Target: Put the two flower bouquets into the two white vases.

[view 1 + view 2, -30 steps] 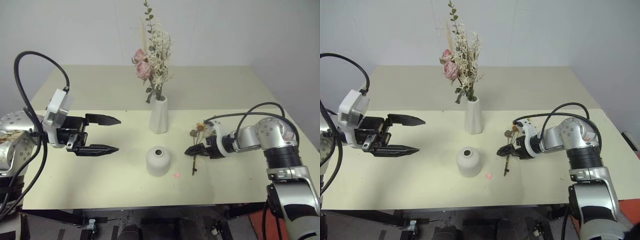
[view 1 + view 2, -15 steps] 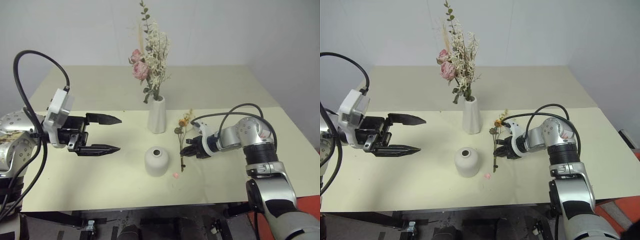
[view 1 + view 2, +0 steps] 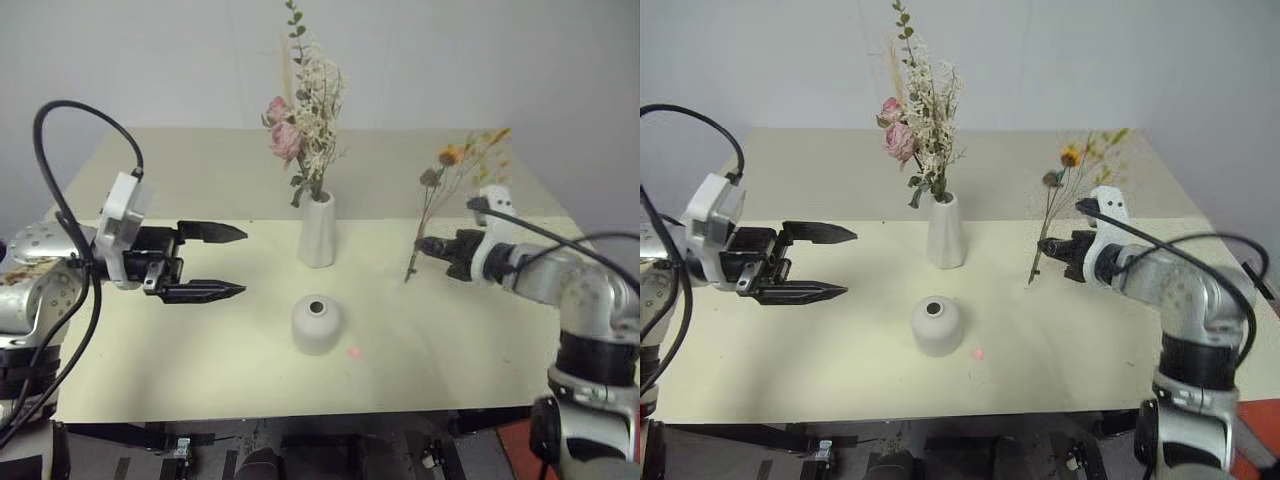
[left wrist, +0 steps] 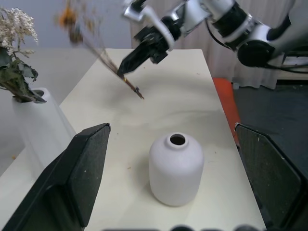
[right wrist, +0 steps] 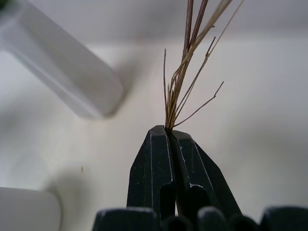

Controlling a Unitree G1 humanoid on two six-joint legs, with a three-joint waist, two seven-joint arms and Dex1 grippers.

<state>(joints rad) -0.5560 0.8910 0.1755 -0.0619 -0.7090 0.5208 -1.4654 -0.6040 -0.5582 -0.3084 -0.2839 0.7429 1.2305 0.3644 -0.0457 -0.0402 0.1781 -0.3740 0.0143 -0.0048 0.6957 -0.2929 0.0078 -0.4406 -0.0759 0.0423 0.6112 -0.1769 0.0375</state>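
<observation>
Hovering over the left side of the pale counter (image 3: 200,350), left hand (image 3: 228,262) has its two black fingers spread wide, nothing between them, pointing toward the middle. Next right, near counter center, tall slim vase (image 3: 318,230): matte white, tapered cone, upright, already carrying the fuller bouquet (image 3: 305,120) — pink roses low on the left, cream sprigs above, green leaves, one leafy stem highest. Just in front of it, apart, squat vase (image 3: 317,323): matte white, rounded, small dark hole on top, upright, no stems in it. A small pink speck (image 3: 353,351) lies on the counter just right of the squat vase. Further right, thin bouquet (image 3: 452,180): sparse dry brown stems, small orange-yellow blossoms at the top, tilted with heads up and to the right, off the counter, stem tips hanging free below the grip. Right hand (image 3: 432,246) is clamped tight on the lower stems; wrist view shows both fingers (image 5: 154,163) pressed together with the stems coming out of the tips. Well apart from both vases.
</observation>
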